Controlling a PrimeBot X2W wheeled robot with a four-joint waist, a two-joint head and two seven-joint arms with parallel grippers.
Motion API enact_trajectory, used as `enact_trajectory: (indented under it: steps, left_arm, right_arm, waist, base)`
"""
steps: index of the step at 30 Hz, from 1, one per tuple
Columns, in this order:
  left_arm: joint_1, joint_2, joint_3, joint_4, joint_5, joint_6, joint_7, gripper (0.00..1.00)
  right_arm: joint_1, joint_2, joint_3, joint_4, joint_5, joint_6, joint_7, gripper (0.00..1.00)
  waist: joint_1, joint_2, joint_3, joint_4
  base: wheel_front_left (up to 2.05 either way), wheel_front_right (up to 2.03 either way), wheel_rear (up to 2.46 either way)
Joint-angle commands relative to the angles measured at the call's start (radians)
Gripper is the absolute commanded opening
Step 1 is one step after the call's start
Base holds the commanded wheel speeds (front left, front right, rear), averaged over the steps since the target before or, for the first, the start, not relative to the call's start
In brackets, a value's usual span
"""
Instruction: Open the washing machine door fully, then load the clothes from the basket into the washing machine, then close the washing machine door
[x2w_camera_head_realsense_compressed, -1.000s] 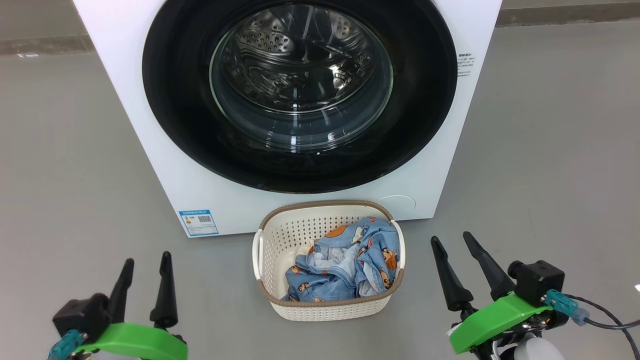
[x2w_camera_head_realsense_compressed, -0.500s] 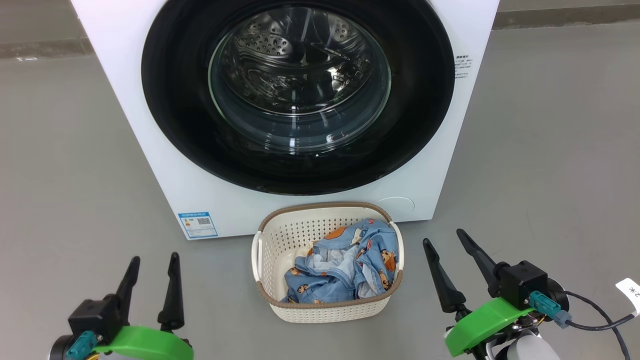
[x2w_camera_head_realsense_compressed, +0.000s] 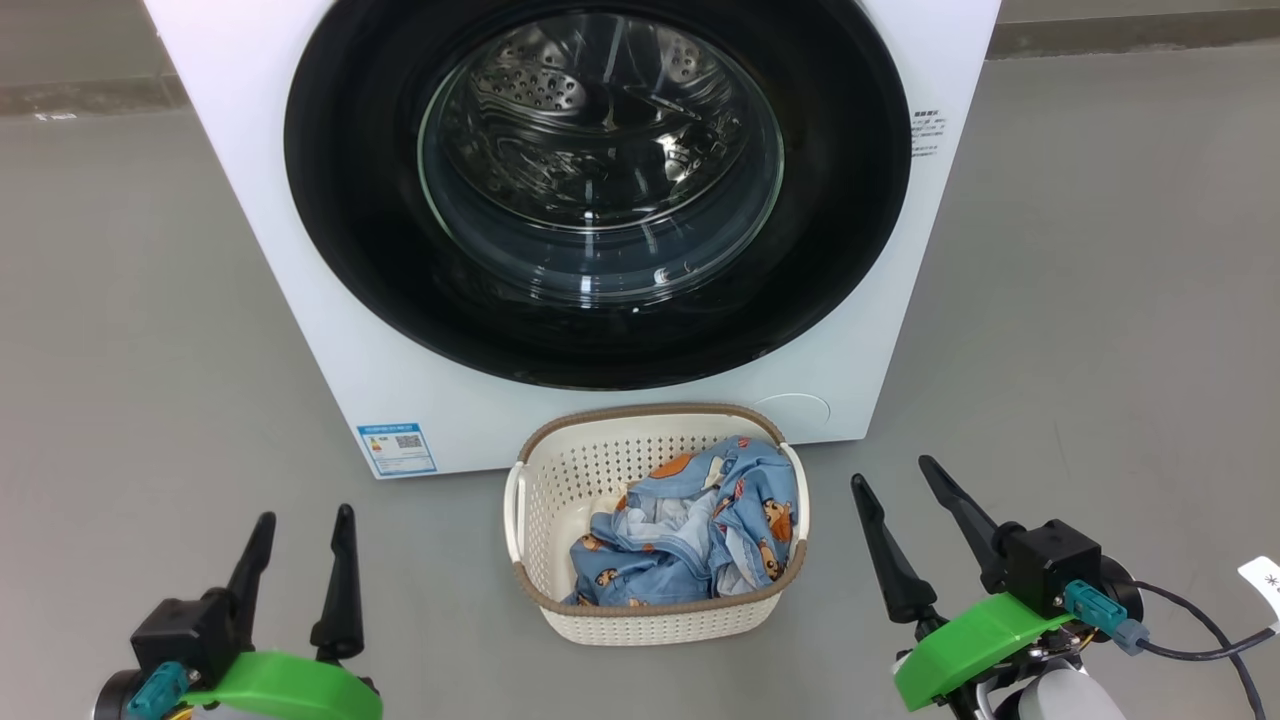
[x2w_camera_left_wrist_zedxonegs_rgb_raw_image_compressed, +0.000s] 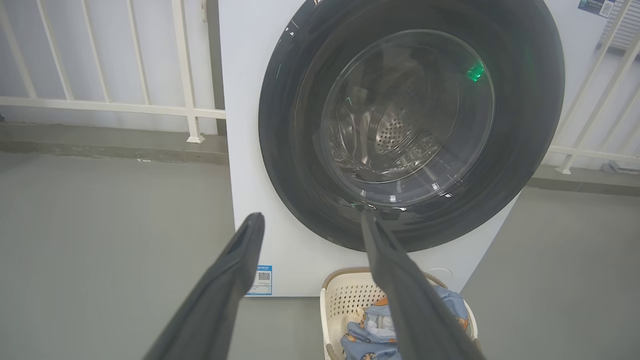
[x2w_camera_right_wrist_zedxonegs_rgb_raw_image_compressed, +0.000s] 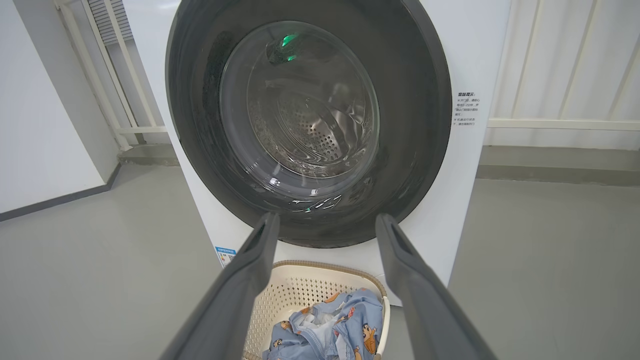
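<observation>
A white washing machine (x2w_camera_head_realsense_compressed: 300, 330) is standing on a grey floor (x2w_camera_head_realsense_compressed: 120, 350), its round black-rimmed door (x2w_camera_head_realsense_compressed: 350, 250) sitting shut, the steel drum (x2w_camera_head_realsense_compressed: 560, 90) showing through the glass. A cream basket (x2w_camera_head_realsense_compressed: 650, 620) is sitting on the floor just in front, below the door, holding crumpled blue bear-print clothes (x2w_camera_head_realsense_compressed: 690, 540). The left gripper (x2w_camera_head_realsense_compressed: 305, 515) and right gripper (x2w_camera_head_realsense_compressed: 891, 471) are hovering either side of the basket, fingers spread, holding nothing. A white railing (x2w_camera_left_wrist_zedxonegs_rgb_raw_image_compressed: 185, 70) is running behind the machine; a blue label (x2w_camera_head_realsense_compressed: 397, 448) is showing near its lower corner.
</observation>
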Motion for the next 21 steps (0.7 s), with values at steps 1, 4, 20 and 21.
enact_trajectory:
  steps: [1,4,20,21]
  left_arm:
    - [-0.046,0.022,0.032,-0.019,-0.005,-0.002,-0.006,1.00]
    - [-0.045,0.022,0.034,-0.022,-0.005,-0.002,-0.006,1.00]
    - [-0.044,0.029,0.030,-0.018,0.009,-0.002,-0.006,1.00]
    - [-0.044,0.029,0.030,-0.018,0.011,-0.001,-0.006,1.00]
  right_arm:
    - [-0.040,0.000,0.019,-0.025,0.003,0.002,-0.012,1.00]
    - [-0.040,0.000,0.017,-0.025,0.001,0.002,-0.012,1.00]
    - [-0.040,0.000,0.019,-0.025,0.004,0.002,-0.012,1.00]
    - [-0.040,0.000,0.020,-0.025,0.004,0.002,-0.012,1.00]
  waist:
    - [0.0000,0.0000,0.000,0.000]
    - [0.0000,0.0000,0.001,0.000]
    - [0.0000,0.0000,0.004,-0.001]
    - [0.0000,0.0000,0.005,-0.001]
  base:
    - [0.00,0.00,0.00]
    - [0.00,0.00,0.00]
    - [0.01,0.01,-0.03]
    - [0.22,0.22,-0.45]
